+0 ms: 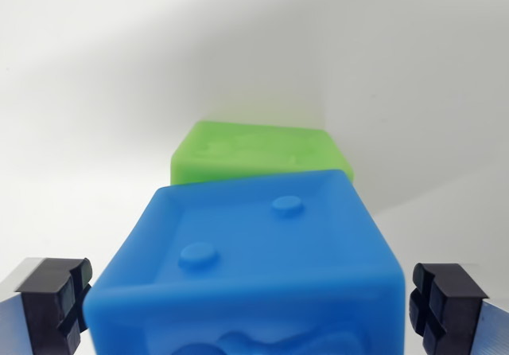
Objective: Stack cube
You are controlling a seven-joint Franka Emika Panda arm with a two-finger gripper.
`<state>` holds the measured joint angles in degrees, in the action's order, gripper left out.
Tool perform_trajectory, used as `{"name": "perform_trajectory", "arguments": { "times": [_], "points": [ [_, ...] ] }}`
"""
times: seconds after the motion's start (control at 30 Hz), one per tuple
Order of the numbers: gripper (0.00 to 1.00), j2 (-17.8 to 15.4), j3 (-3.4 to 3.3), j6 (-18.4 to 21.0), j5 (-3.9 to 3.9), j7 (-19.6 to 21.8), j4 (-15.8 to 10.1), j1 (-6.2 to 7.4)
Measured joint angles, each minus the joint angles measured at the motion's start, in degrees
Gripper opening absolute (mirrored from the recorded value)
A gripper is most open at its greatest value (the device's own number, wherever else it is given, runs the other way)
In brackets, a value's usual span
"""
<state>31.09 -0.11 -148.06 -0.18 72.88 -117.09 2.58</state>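
A blue cube (254,267) with raised studs on its top face fills the lower middle of the wrist view. My gripper (250,303) is open. Its black fingertips (52,299) stand close beside the cube's left and right sides, near the bottom corners of the view. Bordering the blue cube in the view, and partly hidden by it, is a green cube (258,152). The blue cube's lower part is cut off by the frame. I cannot tell whether it rests on the green cube or on the surface in front of it.
The green cube sits on a plain white surface (95,92). A soft shadow falls across that surface on the wrist view's right.
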Motion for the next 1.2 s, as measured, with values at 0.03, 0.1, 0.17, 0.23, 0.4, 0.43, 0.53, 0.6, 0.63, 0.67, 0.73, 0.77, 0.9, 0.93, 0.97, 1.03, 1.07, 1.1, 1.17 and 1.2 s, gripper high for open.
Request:
{"name": "perform_trajectory", "arguments": {
  "times": [0.03,0.1,0.17,0.23,0.4,0.43,0.53,0.6,0.63,0.67,0.73,0.77,0.9,0.93,0.97,1.03,1.07,1.1,1.17,1.2],
  "points": [
    [1.0,-0.1,0.0,0.1,0.0,0.0,0.0,0.0],
    [1.0,-0.5,0.0,0.4,0.0,0.0,0.0,0.0],
    [1.0,-1.0,0.0,0.7,0.0,0.0,-0.1,0.0],
    [1.0,-1.5,0.0,1.2,0.0,0.0,-0.1,0.0],
    [1.0,-2.9,0.0,2.4,0.0,0.0,-0.3,0.0],
    [1.0,-3.2,0.0,2.7,0.0,0.0,-0.3,0.0],
    [1.0,-4.3,0.0,3.7,0.0,0.0,-0.4,0.0],
    [1.0,-5.0,0.0,4.4,0.0,0.0,-0.5,0.0],
    [1.0,-5.5,0.0,4.7,0.0,0.0,-0.5,0.0],
    [1.0,-5.7,0.0,4.9,0.0,0.0,-0.5,0.0],
    [1.0,-6.4,0.0,5.7,0.0,0.0,-0.5,0.0],
    [1.0,-6.9,0.0,6.1,0.0,0.0,-0.5,0.0],
    [1.0,-8.7,0.0,7.9,0.0,0.0,-0.5,0.0],
    [1.0,-9.2,0.0,8.4,0.0,0.0,-0.5,0.0],
    [1.0,-9.4,0.0,8.6,0.0,0.0,-0.5,0.0],
    [1.0,-10.4,0.0,9.7,0.0,0.0,-0.5,0.0],
    [1.0,-10.6,0.0,9.9,0.0,0.0,-0.4,0.0],
    [1.0,-11.1,0.0,10.4,0.0,0.0,-0.4,0.0],
    [1.0,-11.9,0.0,11.4,0.0,0.0,-0.2,0.0],
    [1.0,-12.3,0.0,12.0,0.0,0.0,-0.1,0.0]
  ]
}}
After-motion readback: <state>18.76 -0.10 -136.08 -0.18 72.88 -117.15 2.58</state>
